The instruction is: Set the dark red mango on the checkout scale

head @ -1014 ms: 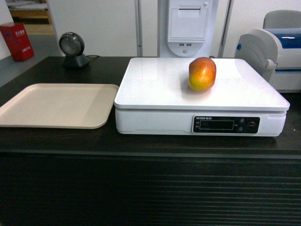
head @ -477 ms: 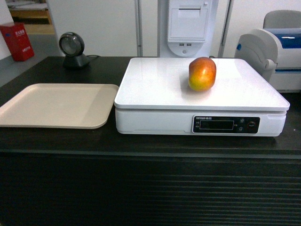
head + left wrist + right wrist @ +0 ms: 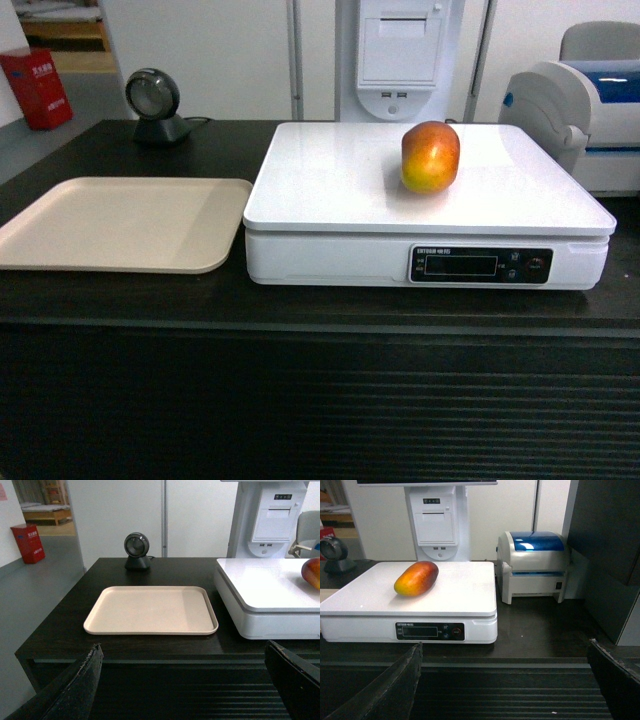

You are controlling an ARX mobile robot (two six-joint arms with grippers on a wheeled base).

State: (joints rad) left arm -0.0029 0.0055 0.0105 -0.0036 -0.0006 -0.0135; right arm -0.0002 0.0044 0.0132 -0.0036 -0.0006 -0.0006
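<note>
The dark red mango lies on the white platter of the scale, toward its back right, on the black checkout. The right wrist view shows the mango resting alone on the scale; only its edge shows in the left wrist view, where the scale stands at the right. My left gripper is open and empty, low in front of the ribbed counter front. My right gripper is open and empty too, held back from the counter. Neither gripper appears in the head view.
A beige tray lies left of the scale. A small black round device stands at the back left. A white and blue printer sits right of the scale, with a white receipt terminal behind it.
</note>
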